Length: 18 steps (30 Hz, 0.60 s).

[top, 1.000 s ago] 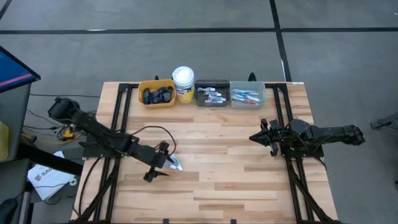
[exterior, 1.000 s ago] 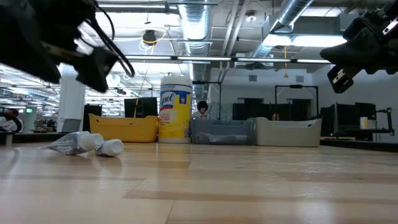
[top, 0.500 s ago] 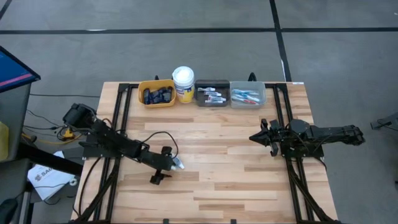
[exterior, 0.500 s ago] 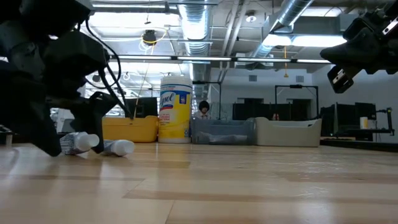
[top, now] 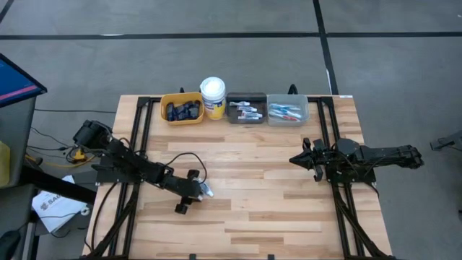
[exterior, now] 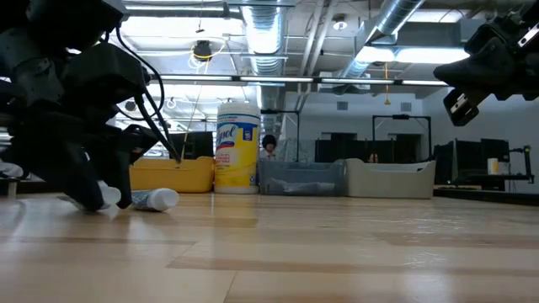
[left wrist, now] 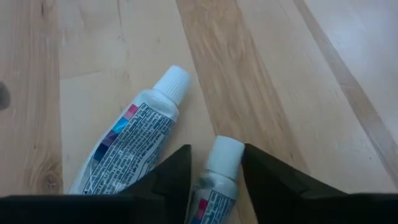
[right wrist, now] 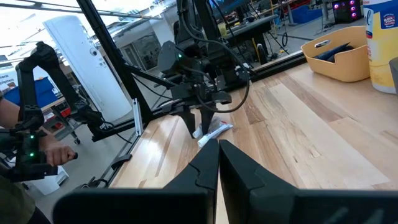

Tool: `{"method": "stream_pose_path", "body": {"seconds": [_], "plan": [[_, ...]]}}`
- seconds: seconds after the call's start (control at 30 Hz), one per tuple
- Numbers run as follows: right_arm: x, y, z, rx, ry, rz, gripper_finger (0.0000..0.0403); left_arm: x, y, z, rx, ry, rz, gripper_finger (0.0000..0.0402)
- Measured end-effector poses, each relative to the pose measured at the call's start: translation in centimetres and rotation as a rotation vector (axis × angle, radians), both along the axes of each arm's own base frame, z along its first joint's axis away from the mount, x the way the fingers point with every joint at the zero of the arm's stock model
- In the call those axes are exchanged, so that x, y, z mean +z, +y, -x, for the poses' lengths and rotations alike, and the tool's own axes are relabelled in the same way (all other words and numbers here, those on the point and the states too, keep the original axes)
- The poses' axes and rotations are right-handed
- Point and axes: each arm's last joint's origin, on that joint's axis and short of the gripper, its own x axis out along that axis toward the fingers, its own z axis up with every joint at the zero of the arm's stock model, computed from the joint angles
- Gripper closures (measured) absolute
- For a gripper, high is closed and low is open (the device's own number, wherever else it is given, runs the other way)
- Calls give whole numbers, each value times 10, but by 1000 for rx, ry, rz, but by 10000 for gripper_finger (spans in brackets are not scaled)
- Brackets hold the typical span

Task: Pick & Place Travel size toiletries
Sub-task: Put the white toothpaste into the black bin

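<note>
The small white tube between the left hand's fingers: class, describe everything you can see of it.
The small white tube lies flat on the wooden table, white ribbed cap pointing away from the wrist. Its body is white with fine print and a red-blue mark, soft-looking plastic. The left hand straddles it, one dark finger on each side, close to its sides; whether they press it cannot be told. A second, larger white tube lies beside it, apart.
</note>
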Motion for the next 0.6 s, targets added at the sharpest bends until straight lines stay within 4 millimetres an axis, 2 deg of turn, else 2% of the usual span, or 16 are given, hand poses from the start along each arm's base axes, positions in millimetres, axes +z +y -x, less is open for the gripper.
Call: {"method": "stream_pose_path", "body": {"seconds": [0.3,0.47,0.6], "plan": [[0,0,0,0,0,0,398,2,-1,-2,0,-8,3,334],[0,0,0,0,0,0,398,12,-3,-10,-17,-53,-4,331],[0,0,0,0,0,0,398,26,-2,-13,-48,-140,-112,321]]}}
